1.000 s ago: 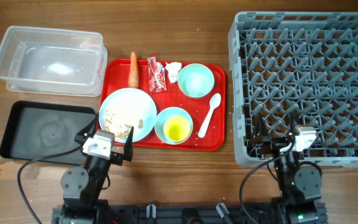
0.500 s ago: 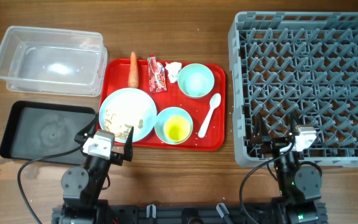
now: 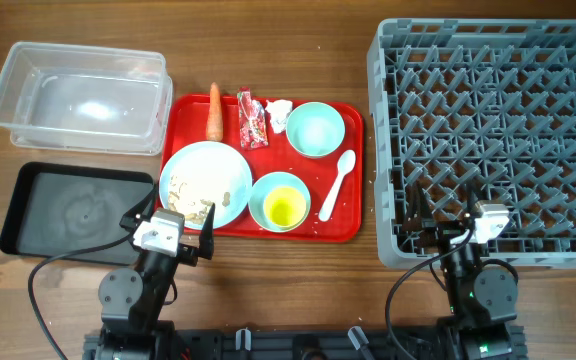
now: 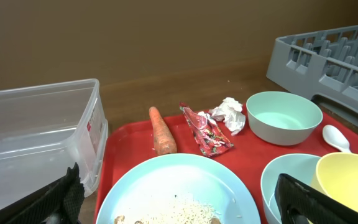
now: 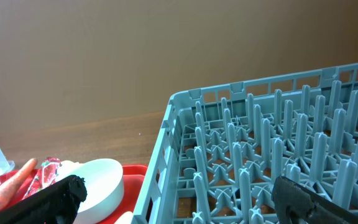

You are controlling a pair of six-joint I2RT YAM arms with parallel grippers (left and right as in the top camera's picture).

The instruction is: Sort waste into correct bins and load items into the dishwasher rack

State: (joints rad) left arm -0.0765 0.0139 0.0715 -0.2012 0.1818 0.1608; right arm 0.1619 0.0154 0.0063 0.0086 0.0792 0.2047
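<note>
Counter [image 3: 298, 290]: brown wood, carrying everything in view.
Rack [image 3: 488, 130]: big grey crate of upright pegs on the right of the counter, nothing loaded in it.
Red tray [image 3: 190, 120]: flat, at centre, holding the crockery and the scraps.
Clear tub [image 3: 78, 97]: see-through plastic, far left, just beside the red tray's upper left corner.
Black tray [image 3: 73, 212]: shallow, in front of the clear tub, left of the plate.
Left pincer [image 3: 175, 215]: fingers spread wide, gripping nothing, at the plate's near edge.
Right pincer [image 3: 440, 215]: fingers spread wide, gripping nothing, over the rack's near wall.
Plate [image 3: 205, 185]: light blue, round, on the tray's near left.
Mint bowl [image 3: 315, 130]: pale, nothing in it, at the tray's far right.
Blue bowl [image 3: 260, 195]: beside the plate, with the cup nested inside.
Cup [image 3: 284, 209]: small, yellow.
Spoon [image 3: 338, 182]: white plastic, along the tray's right edge.
Carrot [image 3: 214, 110]: orange, lying behind the plate.
Wrapper [image 3: 252, 117]: red, printed, between carrot and tissue.
Tissue [image 3: 280, 112]: crumpled, white, touching the wrapper.
Crumbs [image 3: 190, 192]: beige, scattered on the plate.
</note>
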